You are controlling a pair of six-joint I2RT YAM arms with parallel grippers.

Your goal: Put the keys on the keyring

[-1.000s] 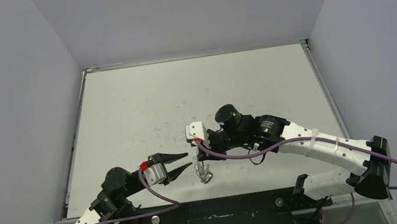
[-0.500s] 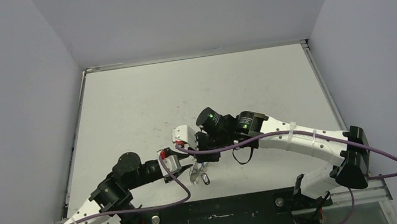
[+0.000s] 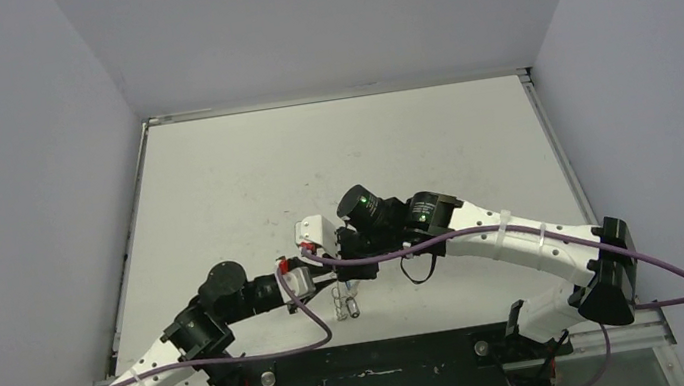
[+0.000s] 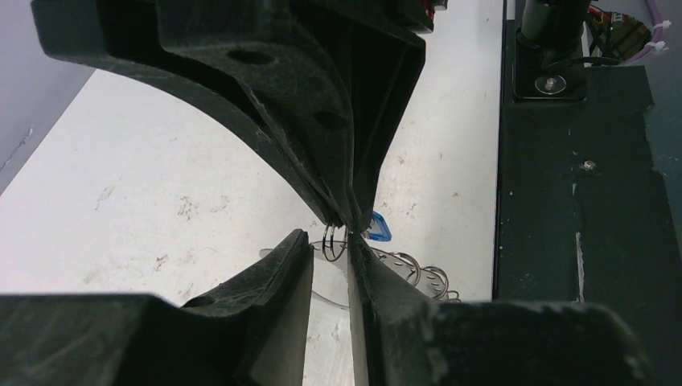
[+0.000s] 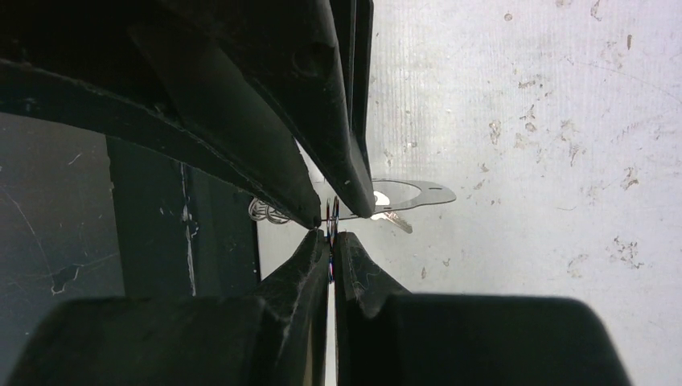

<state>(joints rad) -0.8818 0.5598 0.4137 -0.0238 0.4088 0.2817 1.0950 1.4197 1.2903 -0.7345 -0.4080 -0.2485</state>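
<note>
A scuffed white table [image 3: 313,157] sits between plain grey walls [image 3: 16,198]. A black plate [image 3: 374,378] runs along its near edge, dotted with small metal screws [image 4: 589,165].

Both arms converge low at centre of the overhead view: left hand [image 4: 330,240] narrowly parted, right hand [image 5: 331,235] pinched closed (tips nearly touching).

Translucent grey plastic keyring [image 5: 426,195] with shiny metal wire loops [image 4: 425,273]; scuffed matt white table [image 3: 313,157].

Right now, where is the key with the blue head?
In the left wrist view, the blue key shows just right of the right tool, beside the wire loops.
</note>
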